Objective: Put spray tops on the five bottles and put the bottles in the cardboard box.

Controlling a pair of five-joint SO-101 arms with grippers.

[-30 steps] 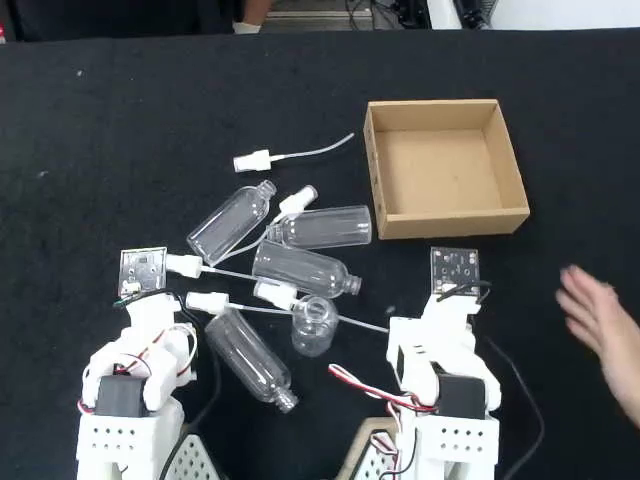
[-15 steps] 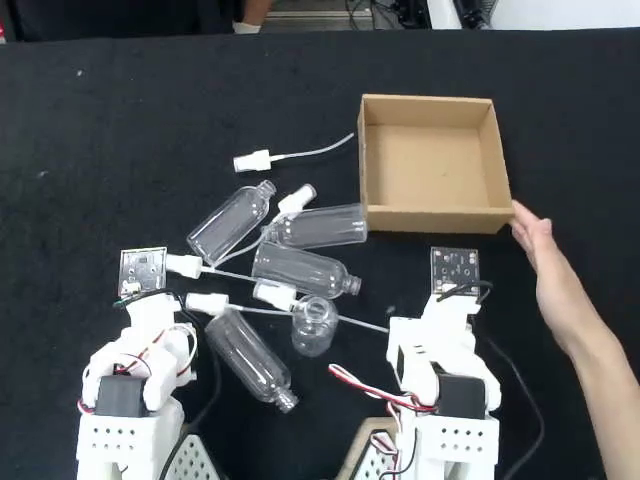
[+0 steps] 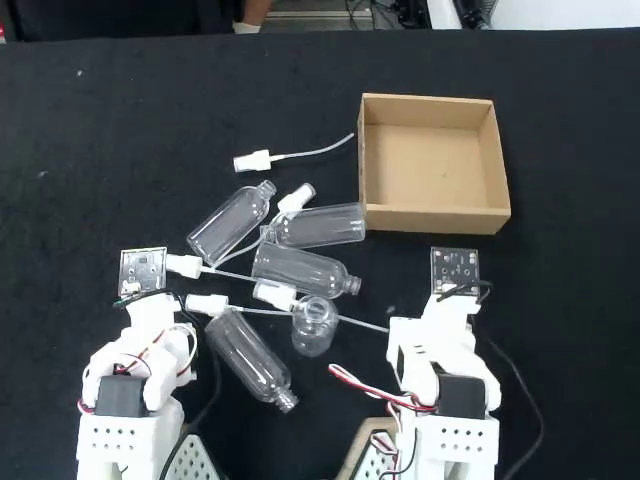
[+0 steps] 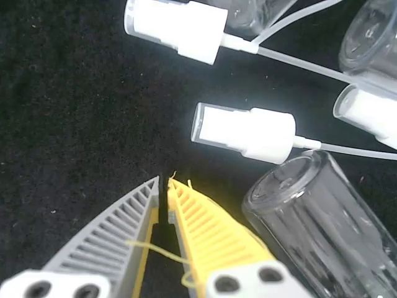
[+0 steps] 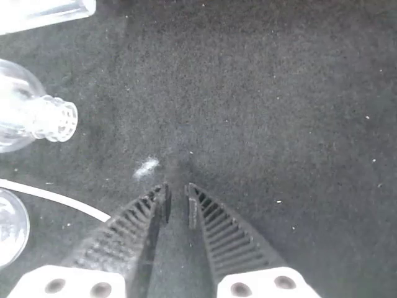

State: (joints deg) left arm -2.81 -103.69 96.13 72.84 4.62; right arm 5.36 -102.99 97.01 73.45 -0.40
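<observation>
- Gone from the high view is the person's hand that touched the cardboard box (image 3: 435, 218) half a second ago. The box lies where that hand left it, nearer the bottles than a second ago. Both arms have kept still.
- The left gripper (image 4: 162, 185) has its grey and yellow fingers pressed together, pinching nothing, with the tips over the black cloth (image 4: 68, 105).
- A white spray top (image 4: 242, 131) lies on its side just beyond those tips, apart from them. A clear bottle (image 4: 310, 217) lies close beside the yellow finger.
- The right gripper (image 5: 177, 192) has its fingers all but together, with a thin slit between them. It holds nothing and hangs over bare cloth, with a threaded bottle neck (image 5: 46, 121) off to one side.
- In the high view the uncapped bottles cluster between the arms and the box. Four lie flat and one is an upright bottle (image 3: 314, 325).
- Loose spray tops lie among them, and a lone spray top (image 3: 253, 160) trails its tube on the far side.
- The box stands open side up, its near corner just beside a lying bottle (image 3: 320, 226).
</observation>
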